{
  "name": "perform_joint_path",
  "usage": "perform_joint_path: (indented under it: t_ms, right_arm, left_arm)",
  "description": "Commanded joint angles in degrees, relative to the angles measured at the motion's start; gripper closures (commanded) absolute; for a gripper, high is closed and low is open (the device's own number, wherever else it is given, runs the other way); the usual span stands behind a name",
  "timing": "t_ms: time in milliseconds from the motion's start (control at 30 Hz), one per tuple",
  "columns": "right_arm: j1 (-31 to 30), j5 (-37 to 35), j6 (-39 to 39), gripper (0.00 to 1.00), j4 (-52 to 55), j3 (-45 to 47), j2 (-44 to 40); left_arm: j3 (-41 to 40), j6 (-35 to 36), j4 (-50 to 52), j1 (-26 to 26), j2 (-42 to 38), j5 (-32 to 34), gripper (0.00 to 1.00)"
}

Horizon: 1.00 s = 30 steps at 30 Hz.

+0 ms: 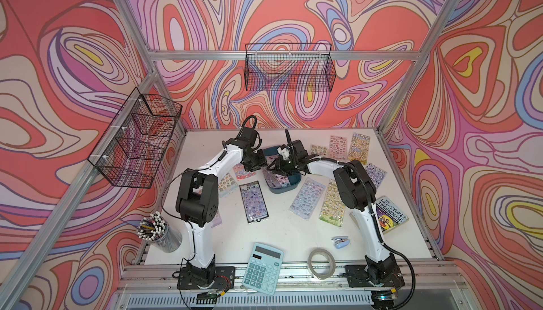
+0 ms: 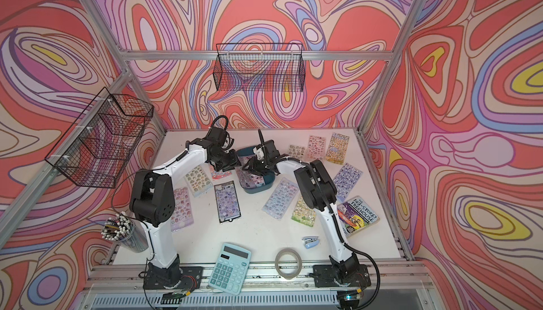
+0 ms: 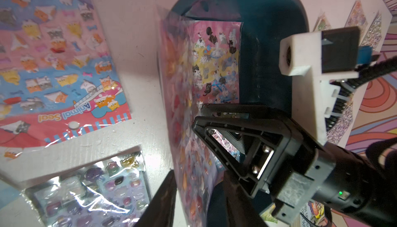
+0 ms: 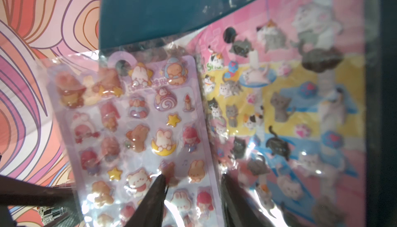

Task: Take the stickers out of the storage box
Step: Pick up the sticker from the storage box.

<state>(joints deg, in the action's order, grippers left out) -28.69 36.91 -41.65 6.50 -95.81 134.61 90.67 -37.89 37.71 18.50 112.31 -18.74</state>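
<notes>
Stickers (image 3: 182, 107) lean on storage box (image 3: 268, 54) rim — left pincer (image 3: 198, 172) and right pincer (image 4: 192, 176) (jaws apart) each astride a sheet.

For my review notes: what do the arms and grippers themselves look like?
The left arm and right arm share white link shells, black joint housings and black base plates. Ribbed black conduit runs along the right arm; a thin black cable loops beside the left. The right gripper has black, open-framed triangular fingers, a white camera bracket and a small green light.
</notes>
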Motion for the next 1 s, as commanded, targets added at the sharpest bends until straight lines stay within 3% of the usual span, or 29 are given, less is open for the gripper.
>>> perform_joint_path:
  t_ms: [0,300,600,667,967]
  right_arm:
    - [-0.14,-0.09,-0.71,0.56,0.00,1.06,1.19]
    - [-0.14,-0.08,-0.75,0.56,-0.17,1.06,1.10]
    - [-0.14,0.01,-1.04,0.56,-0.48,1.50,1.10]
    - [-0.14,0.01,-1.00,0.56,-0.44,1.45,1.10]
    - [0.03,0.05,-1.06,0.57,-0.44,1.55,0.61]
  left_arm:
    - [1.08,0.54,2.80,0.11,-1.37,1.52,0.67]
    - [0.77,0.13,3.11,0.11,-0.52,2.66,0.62]
    - [1.25,-1.29,1.40,0.06,-0.10,1.51,0.89]
    - [1.43,-1.31,1.39,0.06,-0.07,1.28,0.99]
    - [1.35,-1.77,1.48,0.05,0.77,0.71,1.00]
